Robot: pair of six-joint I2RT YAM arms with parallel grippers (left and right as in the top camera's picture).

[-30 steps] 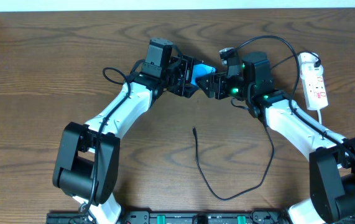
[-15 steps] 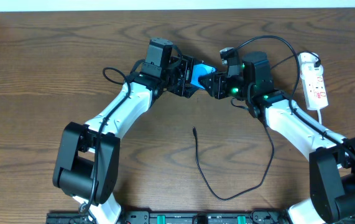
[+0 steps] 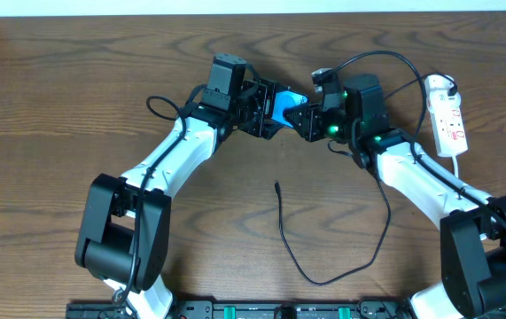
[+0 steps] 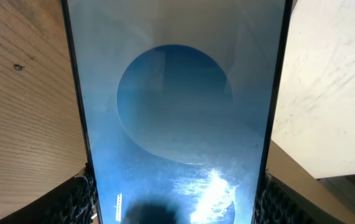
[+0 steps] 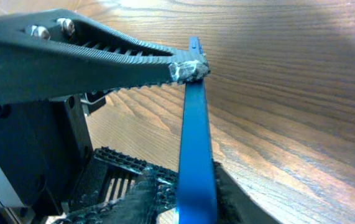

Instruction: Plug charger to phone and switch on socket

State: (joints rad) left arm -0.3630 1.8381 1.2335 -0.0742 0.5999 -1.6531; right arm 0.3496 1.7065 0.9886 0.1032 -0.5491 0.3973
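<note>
The phone [image 3: 286,101], with its blue screen, is held off the table at the back centre between both grippers. My left gripper [image 3: 268,108] is shut on the phone's long edges; the left wrist view shows the screen [image 4: 177,112] filling the gap between the fingers [image 4: 177,208]. My right gripper [image 3: 303,117] is shut on the phone from the other side; the right wrist view shows the phone edge-on [image 5: 196,143] between its pads [image 5: 193,205]. The charger cable [image 3: 323,280] lies loose on the table, its connector tip [image 3: 276,184] free. The white socket [image 3: 450,124] lies at the right.
The cable loops from the table's middle round to the right and up under my right arm to a plug at the socket's far end [image 3: 439,85]. A finger of the left gripper [image 5: 90,59] crosses the right wrist view and touches the phone's top.
</note>
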